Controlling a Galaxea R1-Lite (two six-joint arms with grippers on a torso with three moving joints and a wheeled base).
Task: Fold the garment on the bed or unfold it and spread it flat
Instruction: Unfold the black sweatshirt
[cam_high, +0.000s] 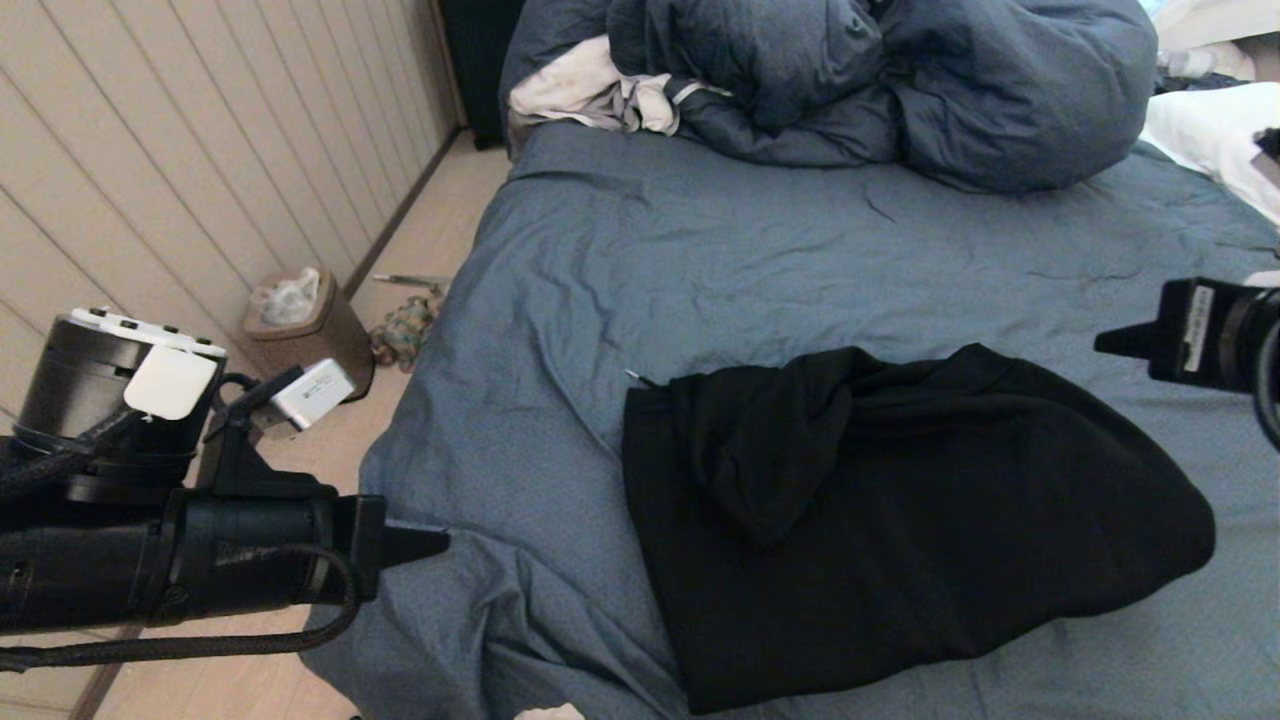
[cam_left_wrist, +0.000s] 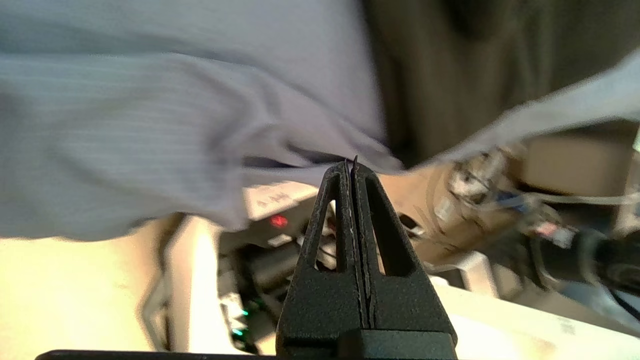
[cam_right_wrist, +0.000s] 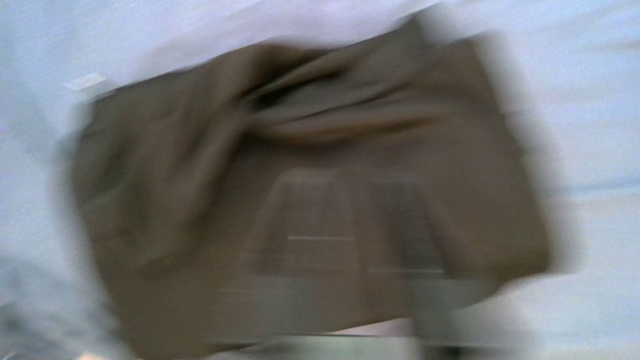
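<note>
One garment, one bed and my two grippers make up the scene. The garment, a black hooded sweatshirt, lies folded into a compact bundle on the near part of the bed, around 5 o'clock from the mattress centre in the head view; its long axis runs from 9 o'clock, where its edge is straight, to 3 o'clock, where it ends in a rounded bulge, and a loose fold of fabric is heaped on its 10 o'clock portion. My left gripper hangs at the bed's near left corner, at 9 o'clock from the garment and apart from it, clenched with its tips pressed together on nothing. My right gripper enters from the right edge, at about 2 o'clock from the garment and clear of it, likewise clamped tight and empty. The bed wears a wrinkled blue-grey sheet; a puffy dark blue duvet and a white-grey cloth sit at 12 o'clock. At 9 to 10 o'clock lie pale flooring, a panelled wall and one brown bin.
</note>
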